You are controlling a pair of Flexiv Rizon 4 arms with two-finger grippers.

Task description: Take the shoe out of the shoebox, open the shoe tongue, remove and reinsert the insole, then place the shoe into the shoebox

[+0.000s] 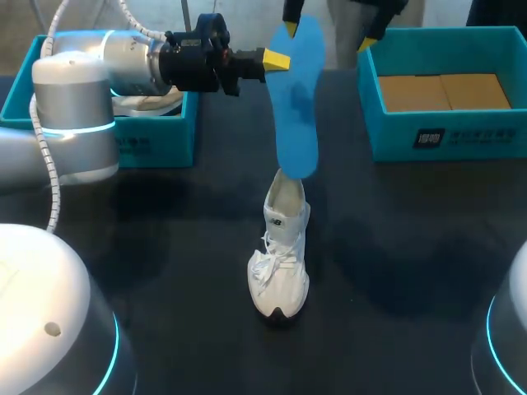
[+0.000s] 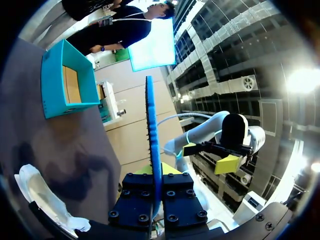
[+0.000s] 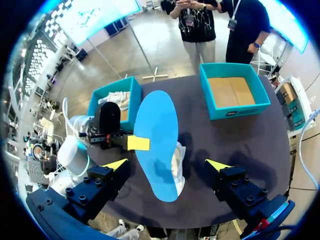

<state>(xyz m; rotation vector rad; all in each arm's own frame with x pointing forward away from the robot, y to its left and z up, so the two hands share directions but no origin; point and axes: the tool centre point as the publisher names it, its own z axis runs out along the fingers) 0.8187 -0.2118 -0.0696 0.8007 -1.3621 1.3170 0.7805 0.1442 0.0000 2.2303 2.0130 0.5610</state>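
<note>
A blue insole (image 1: 296, 99) hangs upright above the table, with my left gripper (image 1: 284, 59) shut on its upper part from the side. In the left wrist view the insole (image 2: 152, 145) shows edge-on, pinched between the fingers of that gripper (image 2: 154, 185). A white shoe (image 1: 280, 255) stands on the black table, toe toward me, and the insole's lower end is over its heel opening. My right gripper (image 1: 329, 37) hovers open above the insole's top. From the right wrist view, the right gripper (image 3: 167, 165) stands wide open with the insole (image 3: 157, 140) and shoe (image 3: 178, 160) below it.
A teal shoebox (image 1: 445, 136) with cardboard on its floor stands at the back right. A second teal box (image 1: 156, 140) at the back left holds something white and lies partly behind my left arm.
</note>
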